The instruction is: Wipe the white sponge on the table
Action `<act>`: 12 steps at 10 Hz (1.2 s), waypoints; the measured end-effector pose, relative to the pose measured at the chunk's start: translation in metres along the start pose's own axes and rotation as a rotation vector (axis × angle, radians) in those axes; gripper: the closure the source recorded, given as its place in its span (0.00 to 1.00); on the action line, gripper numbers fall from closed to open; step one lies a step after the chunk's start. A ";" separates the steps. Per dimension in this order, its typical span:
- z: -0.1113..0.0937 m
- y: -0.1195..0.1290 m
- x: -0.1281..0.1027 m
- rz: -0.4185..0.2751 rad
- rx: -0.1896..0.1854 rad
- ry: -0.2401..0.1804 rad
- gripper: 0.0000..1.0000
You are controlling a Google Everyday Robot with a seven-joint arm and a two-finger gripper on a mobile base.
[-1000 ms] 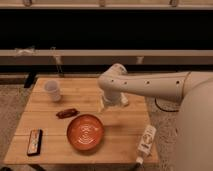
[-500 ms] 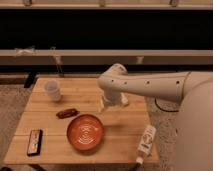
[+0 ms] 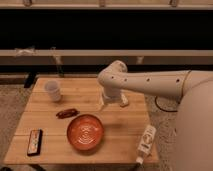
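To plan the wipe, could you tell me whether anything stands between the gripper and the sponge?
Nothing visible does: the gripper hangs above the sponge on the table; the cup, bowl and bottle lie well apart.

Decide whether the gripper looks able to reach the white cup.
Probably yes: the gripper hangs low over the table near its middle, with only bare wood between it and the white cup.

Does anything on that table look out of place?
The bottle lies on its side at the table's near right corner, one end seemingly over the edge. The tool is well above the table, right of the cup.
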 end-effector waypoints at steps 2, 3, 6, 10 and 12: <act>-0.001 0.018 0.027 -0.019 0.014 0.002 0.20; 0.001 0.027 0.044 -0.028 0.022 0.004 0.20; 0.027 0.046 0.079 -0.036 0.033 0.001 0.20; 0.088 0.075 0.103 -0.004 0.017 -0.019 0.20; 0.101 0.089 0.112 0.016 0.010 -0.018 0.20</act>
